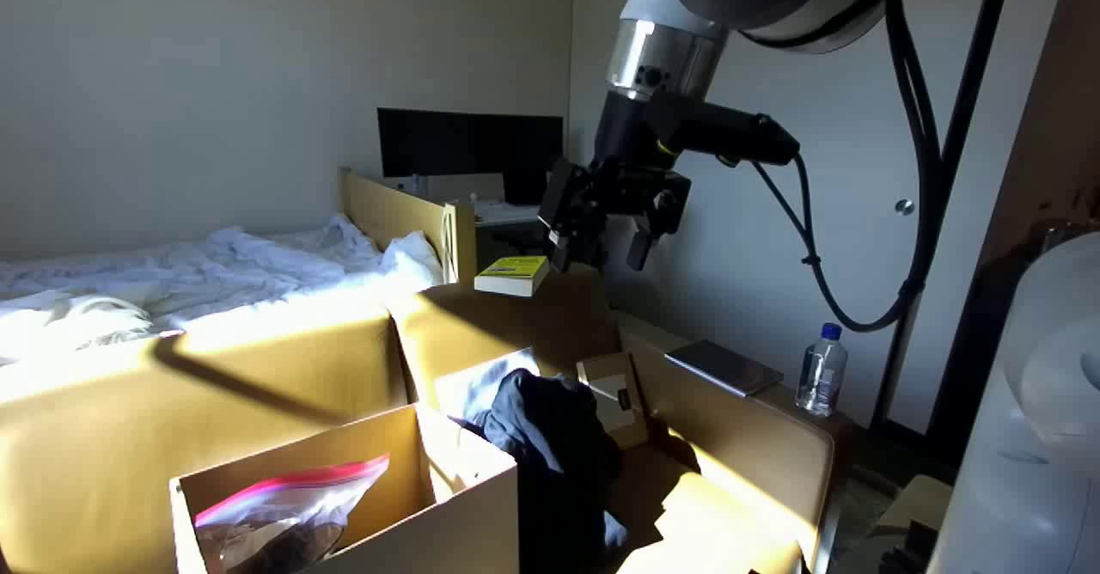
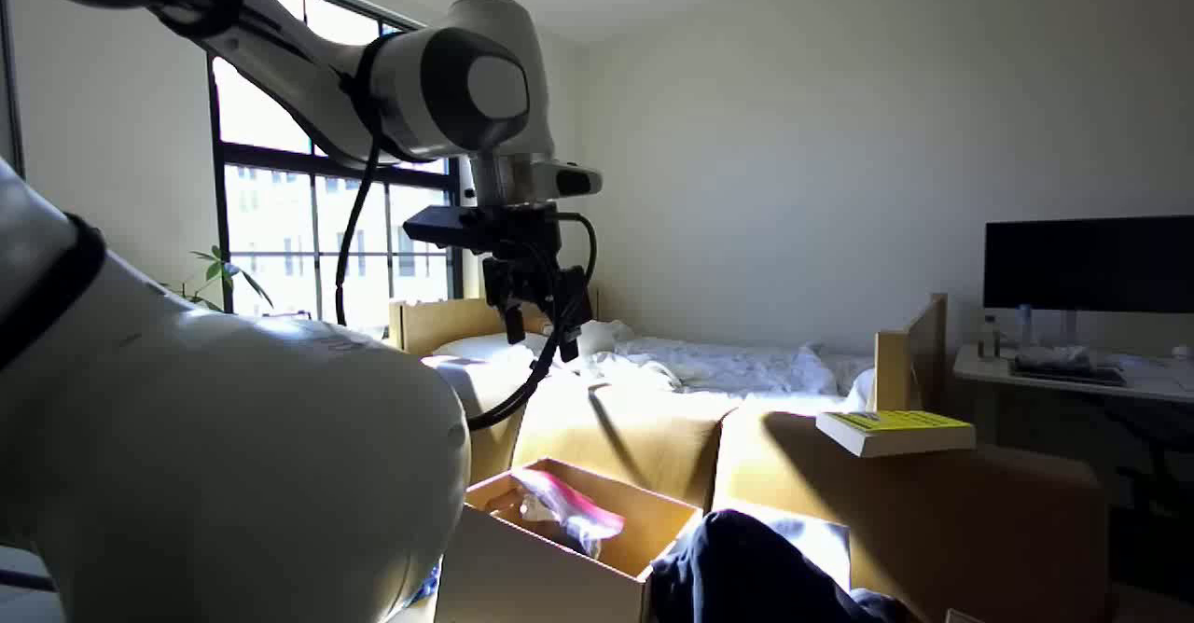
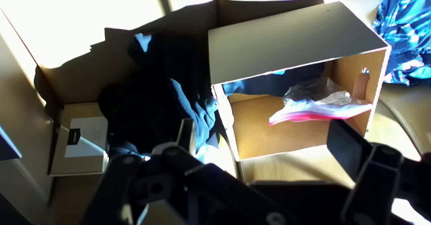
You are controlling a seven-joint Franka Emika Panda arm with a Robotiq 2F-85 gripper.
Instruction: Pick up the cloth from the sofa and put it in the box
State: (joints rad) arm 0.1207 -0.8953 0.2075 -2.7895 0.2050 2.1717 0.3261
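Cloth (image 1: 554,479) is lying in a dark heap on the sofa (image 1: 292,359), between the box (image 1: 455,522) and a flat carton (image 3: 84,140), and is apparently touching the box's short end. The gripper (image 1: 599,256) is hanging well above, its fingers (image 3: 346,147) standing wide apart and holding nothing. So the task, I am judging, is resting at its first step, the reach, with no grasp made yet. From the wrist view, the gap between the fingers is framing the box's mouth more than the cloth, so the next move is probably calling for a shift toward the cloth, a descent onto a raised fold and a firm pinch. Later, a high lift is going to be needed: loose ends are likely to be snagging on the box's wall, and a bag (image 3: 316,112) is taking up part of the inside. Something dark blue (image 3: 269,83) is also showing low in there; I am not able to tell whether it belongs to the cloth.

Being limp and bunched, the cloth is pointing no clear way. Its long axis is seemingly running from a rounded hump near the sofa's back toward the seat's front, roughly square to the box's long side, with a sunlit blue fold facing the box.
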